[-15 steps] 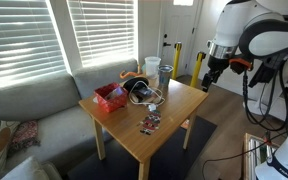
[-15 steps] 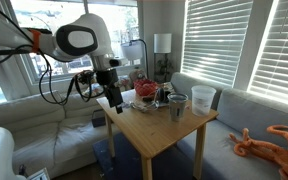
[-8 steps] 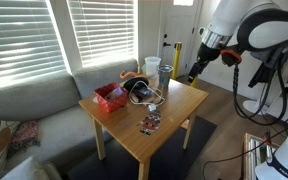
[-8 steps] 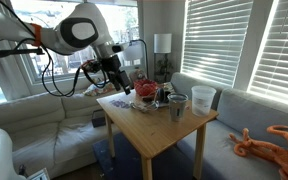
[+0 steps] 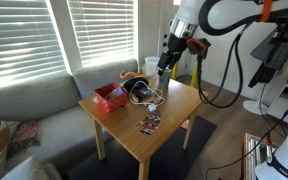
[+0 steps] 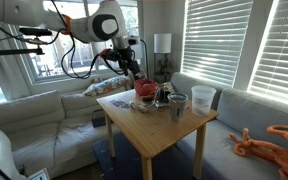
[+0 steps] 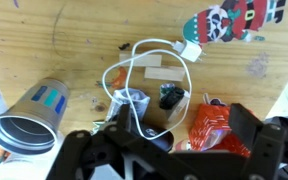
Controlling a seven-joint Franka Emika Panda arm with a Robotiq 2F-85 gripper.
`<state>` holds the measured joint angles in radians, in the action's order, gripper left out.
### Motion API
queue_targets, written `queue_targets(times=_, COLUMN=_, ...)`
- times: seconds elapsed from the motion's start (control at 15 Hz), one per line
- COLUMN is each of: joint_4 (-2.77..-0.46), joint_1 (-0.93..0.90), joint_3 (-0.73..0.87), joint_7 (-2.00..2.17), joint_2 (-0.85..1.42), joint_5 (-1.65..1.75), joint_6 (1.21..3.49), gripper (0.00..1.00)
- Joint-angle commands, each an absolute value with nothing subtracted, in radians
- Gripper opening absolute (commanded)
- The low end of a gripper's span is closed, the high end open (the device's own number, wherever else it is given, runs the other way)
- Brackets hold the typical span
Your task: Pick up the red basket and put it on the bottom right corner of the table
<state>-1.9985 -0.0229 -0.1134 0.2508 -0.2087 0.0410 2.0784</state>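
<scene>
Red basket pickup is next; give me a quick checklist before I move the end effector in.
1. End effector open: ok, fingers apart in the wrist view, nothing held.
2. End effector centred over the small red plastic basket: not ok, the wrist view shows it off to one side.
3. Basket free to lift: cannot tell, the black round cabled object sits close beside it.
4. White cable clear of the basket: cannot tell.
5. Basket upright on the light-wood table: ok.

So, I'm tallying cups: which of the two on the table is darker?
The smaller grey cup; the white cup beside it is wider and much paler.
</scene>
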Motion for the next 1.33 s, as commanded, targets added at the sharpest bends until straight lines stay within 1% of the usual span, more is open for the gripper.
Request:
queue_targets(times=0.0, joint_4=-1.773, joint_1=-0.051, joint_3=-0.142, joint_7=0.366, joint_2=-0.015, joint_5=0.037, joint_6=2.035, gripper=1.0)
queue_targets(times=0.33, joint_4=-1.593, joint_1=-0.121, joint_3=-0.152, joint_7=0.456, joint_2=0.152, joint_5=0.088, joint_6=2.027, gripper=1.0)
queue_targets(times=0.4, joint_4=-1.693, joint_1=-0.114, joint_3=-0.136, joint_7=0.424, joint_2=0.084, joint_5=0.066, joint_6=2.069, gripper=1.0)
queue_targets(times=0.6, joint_4=-1.63, joint_1=-0.134, joint_3=-0.134, joint_7=0.433, joint_2=0.141, joint_5=0.067, joint_6=2.06, gripper=1.0)
queue_targets(times=0.8, joint_4=-1.618, joint_1=-0.134, joint_3=-0.132, joint_7=0.433, joint_2=0.145, joint_5=0.067, joint_6=2.055, gripper=1.0)
queue_targets(times=0.93, joint_4=-1.628, joint_1=-0.123, joint_3=-0.153, joint_7=0.257, joint_2=0.148, joint_5=-0.037, joint_6=2.107, gripper=1.0)
queue_targets(times=1.27, joint_4=-1.623, joint_1=-0.125, joint_3=-0.17, joint_7=-0.04, joint_2=0.183, joint_5=-0.106, joint_6=2.09, gripper=1.0)
